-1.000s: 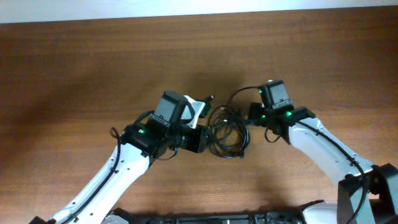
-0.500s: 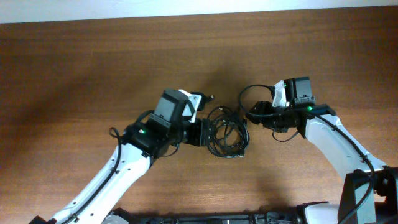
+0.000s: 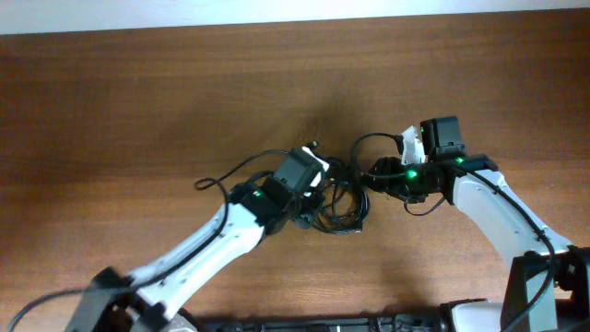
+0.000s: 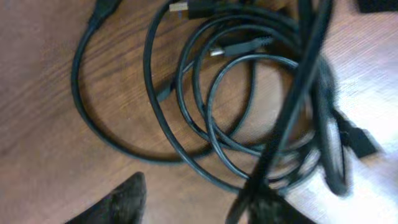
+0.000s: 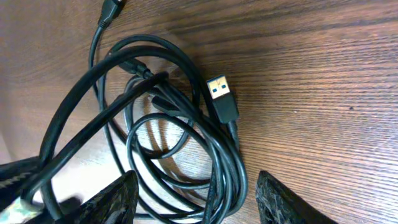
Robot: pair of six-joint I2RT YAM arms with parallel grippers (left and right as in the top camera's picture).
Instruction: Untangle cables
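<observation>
The cables (image 3: pixel 346 210) are thin black cords in a tangled coil at the table's middle. My left gripper (image 3: pixel 321 197) is at the coil's left edge. In the left wrist view the coil (image 4: pixel 230 112) lies ahead of the open fingers (image 4: pixel 193 208), and one blurred cord crosses over the right finger. My right gripper (image 3: pixel 376 175) is at the coil's right edge. In the right wrist view its fingers (image 5: pixel 199 205) are open with several strands of the coil (image 5: pixel 155 130) between them. A USB plug with a white insert (image 5: pixel 221 94) lies on the wood beside the coil.
The brown wooden table (image 3: pixel 138 111) reaches to a pale strip along its far edge (image 3: pixel 277 11). A thicker black wire (image 3: pixel 230 171) loops off the left arm. One cord arcs up (image 3: pixel 369 140) above the right gripper.
The left arm has swung right and closed in on the coil's left side. The right gripper stayed at the coil's right edge.
</observation>
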